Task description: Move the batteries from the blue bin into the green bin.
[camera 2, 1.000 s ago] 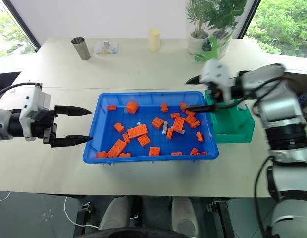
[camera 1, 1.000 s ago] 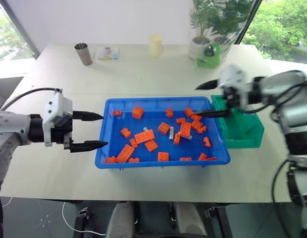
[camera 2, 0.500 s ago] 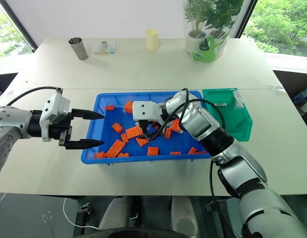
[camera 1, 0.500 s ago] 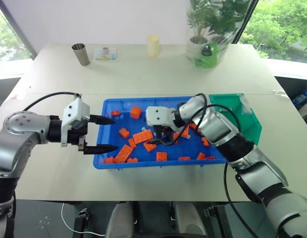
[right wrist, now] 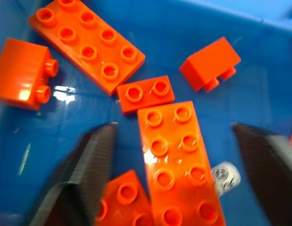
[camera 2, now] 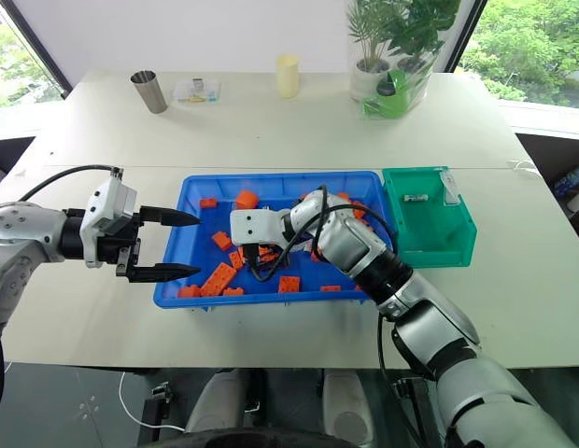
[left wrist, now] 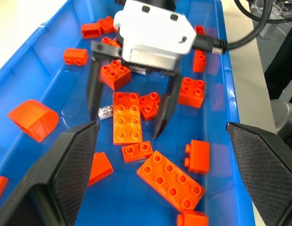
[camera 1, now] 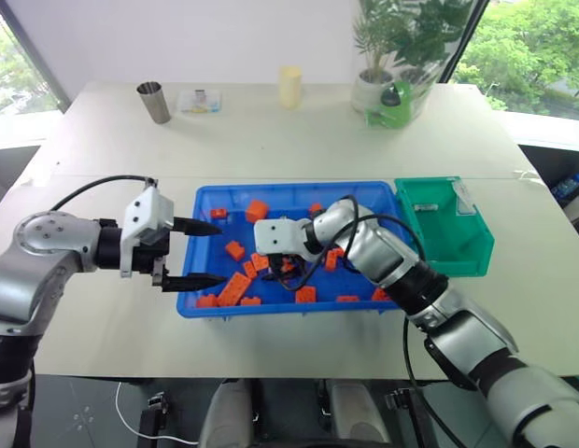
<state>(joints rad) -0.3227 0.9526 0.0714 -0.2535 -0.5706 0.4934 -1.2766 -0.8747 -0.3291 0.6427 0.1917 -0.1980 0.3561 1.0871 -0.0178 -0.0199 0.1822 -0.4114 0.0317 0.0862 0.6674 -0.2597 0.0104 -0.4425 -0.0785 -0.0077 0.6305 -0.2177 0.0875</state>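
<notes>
The blue bin [camera 1: 289,188] holds many orange bricks. A small silver battery [left wrist: 106,112] lies on its floor beside an orange two-by-four brick [left wrist: 125,123]; the same battery [right wrist: 224,176] is at that brick's edge in the right wrist view. My right gripper [camera 1: 285,267] is down inside the bin, open, its fingers standing either side of that brick and the battery. My left gripper [camera 1: 220,252] is open and empty at the bin's left rim, pointing in. The green bin [camera 2: 430,252] stands against the blue bin's right end with a small grey cylinder [camera 2: 416,197] inside.
At the back of the table stand a metal cup [camera 1: 155,101], a small clear box [camera 1: 198,99], a cream cylinder [camera 1: 290,86], a potted plant in glass [camera 1: 388,56] and a green watering can [camera 1: 394,105]. Loose bricks crowd the floor around the right gripper.
My right gripper swung left from above the green bin and dropped into the blue bin among the bricks, its fingers drawing somewhat closer. The left gripper has moved slightly to the right.
</notes>
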